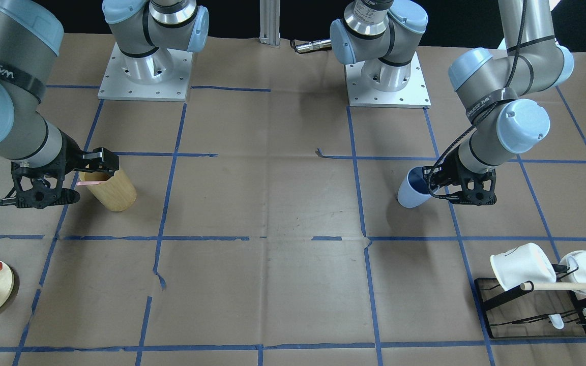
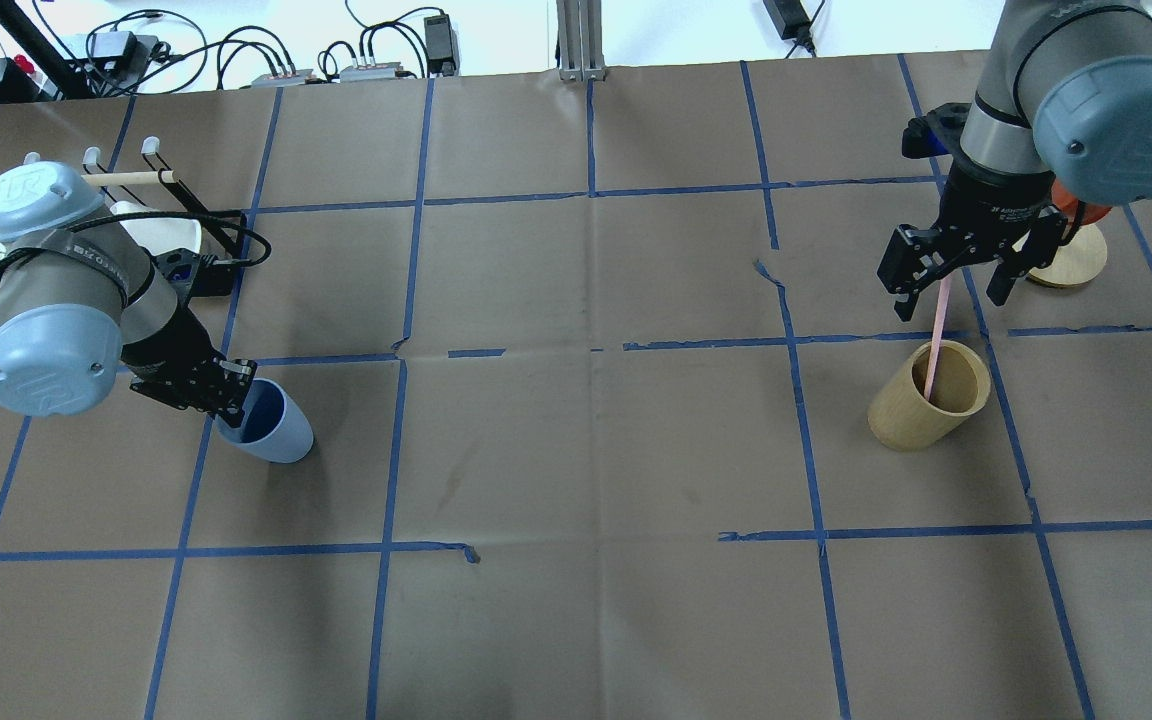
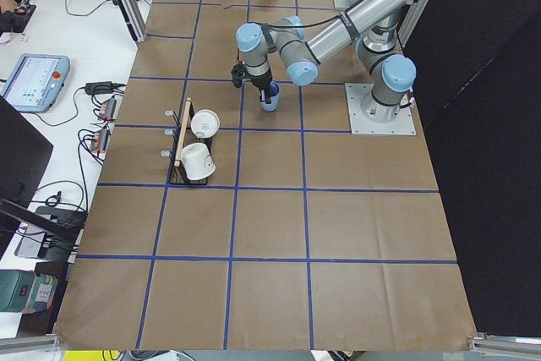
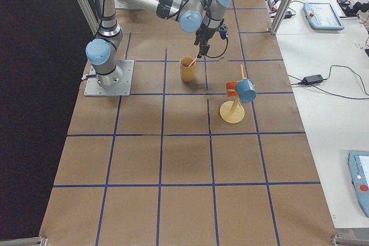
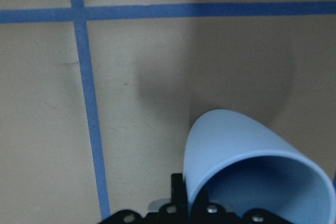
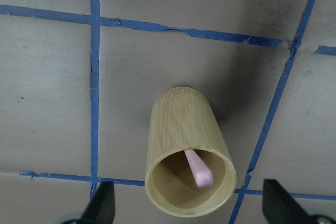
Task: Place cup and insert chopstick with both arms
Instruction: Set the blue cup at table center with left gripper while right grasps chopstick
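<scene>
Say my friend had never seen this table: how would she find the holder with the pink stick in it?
Find the brown table taped into blue squares, then the robot's right hand, open above it. Just under that hand stands a tan bamboo tube. It alone holds a thin pink stick, unlike the blue cup gripped by the left hand.

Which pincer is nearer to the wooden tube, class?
Right. The right pincer hangs open just above the wooden tube, over its rim. The left pincer is far across the table, shut on the blue cup.

One pink chopstick (image 2: 936, 335), one bamboo holder (image 2: 908, 420)
</scene>
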You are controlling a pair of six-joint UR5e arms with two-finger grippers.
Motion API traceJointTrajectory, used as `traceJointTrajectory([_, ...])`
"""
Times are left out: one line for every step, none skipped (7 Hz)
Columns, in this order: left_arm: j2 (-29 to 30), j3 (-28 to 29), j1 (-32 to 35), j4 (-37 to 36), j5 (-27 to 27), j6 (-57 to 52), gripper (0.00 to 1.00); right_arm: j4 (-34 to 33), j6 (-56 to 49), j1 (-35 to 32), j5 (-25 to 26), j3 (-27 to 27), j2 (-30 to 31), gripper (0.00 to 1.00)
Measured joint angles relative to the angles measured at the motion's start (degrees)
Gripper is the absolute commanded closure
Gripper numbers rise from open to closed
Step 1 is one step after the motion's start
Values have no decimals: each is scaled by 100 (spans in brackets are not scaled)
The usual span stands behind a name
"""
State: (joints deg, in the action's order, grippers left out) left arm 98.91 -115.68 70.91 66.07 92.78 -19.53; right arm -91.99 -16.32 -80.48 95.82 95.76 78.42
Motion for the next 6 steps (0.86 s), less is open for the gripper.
traceJointTrajectory([9, 129, 26, 23, -11, 247, 100, -36, 3, -2, -6, -11, -57, 5])
traceJointTrajectory([32, 375, 134, 131, -68, 695, 100, -57, 17, -2, -23, -20, -110, 10])
traceJointTrajectory([87, 647, 398, 267, -141, 1186, 100, -70, 28, -3, -39, -31, -137, 16])
traceJointTrajectory([170, 919, 868, 360, -194, 1960, 100, -98, 39, -3, -48, -41, -147, 22])
traceJointTrajectory([262, 1119, 1412, 377, -281, 2910, 100, -133, 46, -5, -52, -43, -148, 31])
traceJointTrajectory([413, 1261, 1924, 317, -455, 3768, 100, -144, 49, -9, -52, -42, -151, 38])
